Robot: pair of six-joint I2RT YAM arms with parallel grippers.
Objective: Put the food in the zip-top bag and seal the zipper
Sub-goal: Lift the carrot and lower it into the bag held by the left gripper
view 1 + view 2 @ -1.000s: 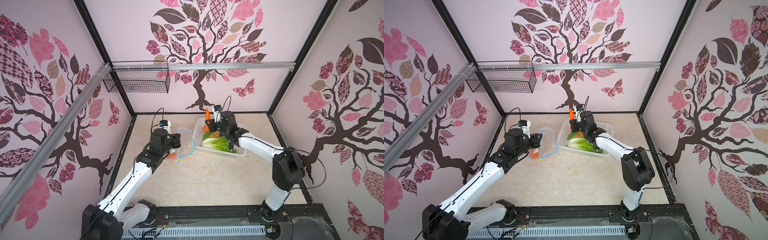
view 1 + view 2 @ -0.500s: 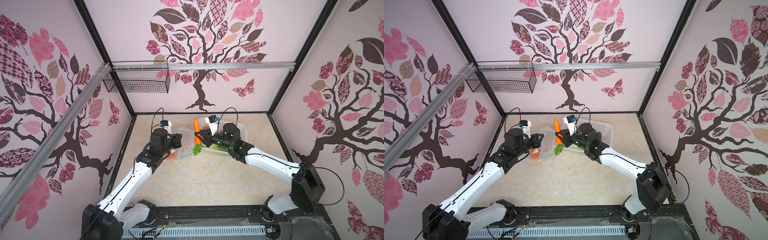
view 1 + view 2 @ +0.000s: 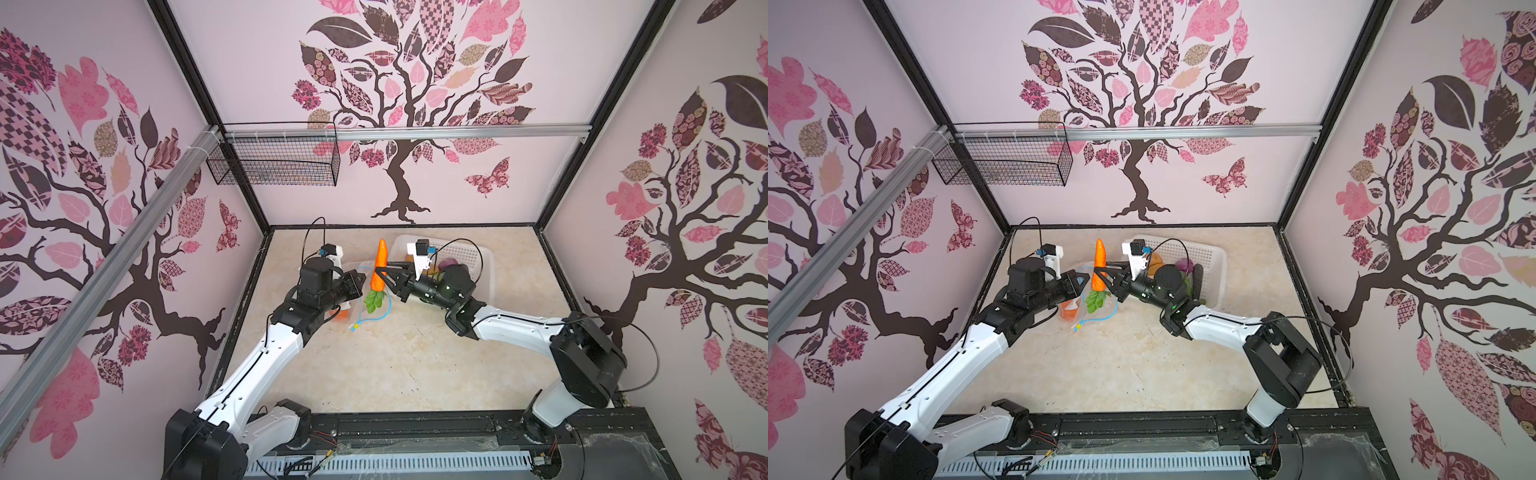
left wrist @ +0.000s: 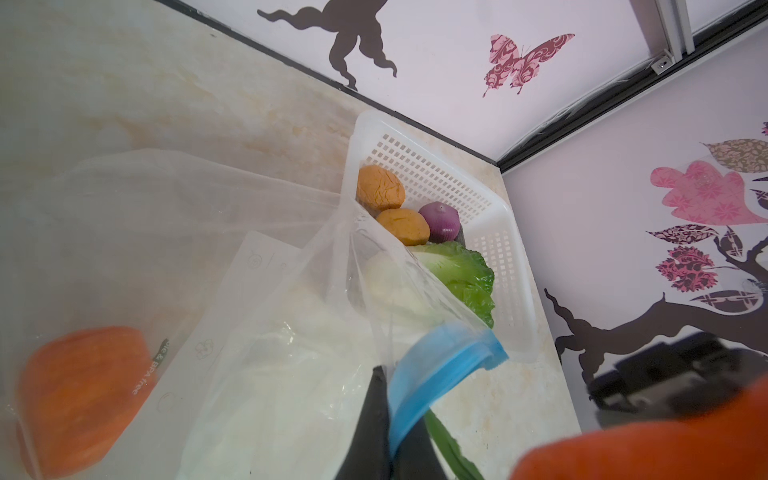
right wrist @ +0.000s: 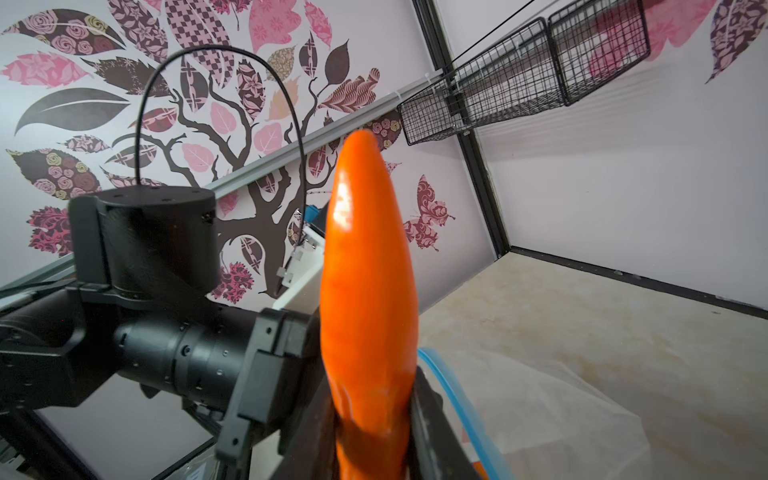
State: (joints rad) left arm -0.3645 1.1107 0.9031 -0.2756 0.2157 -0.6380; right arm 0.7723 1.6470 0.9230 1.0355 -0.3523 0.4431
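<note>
I see white basket [image 3: 478, 252] on table [image 3: 415, 365] nr back wall; wire basket [image 3: 274, 166] hangs off rail [image 3: 457, 131], tree decals [image 3: 399, 83] behind.

Both arms stretch inward, wrists nearly meeting at mid-frame.
Left gripper [image 3: 360, 281] pinches the zipper [image 4: 436, 374]; right gripper [image 3: 381, 270] clamps the carrot [image 3: 381, 251].

— Do you get the whole carrot [image 5: 368, 291] from the right wrist?
— No. Its leafy end drops below the picture's edge, and the right gripper [image 5: 376, 432] is cut there too. From the left wrist you see only an orange blur.
— And the pumpkin [image 4: 79, 395]?
— Smeared through the zip-top bag [image 4: 166, 232]; in both top views the left gripper [image 3: 359, 280] [image 3: 1080, 282] hides most of it. The eggplant [image 4: 461, 242] shows you just a dark sliver behind the onion [image 4: 440, 222].
</note>
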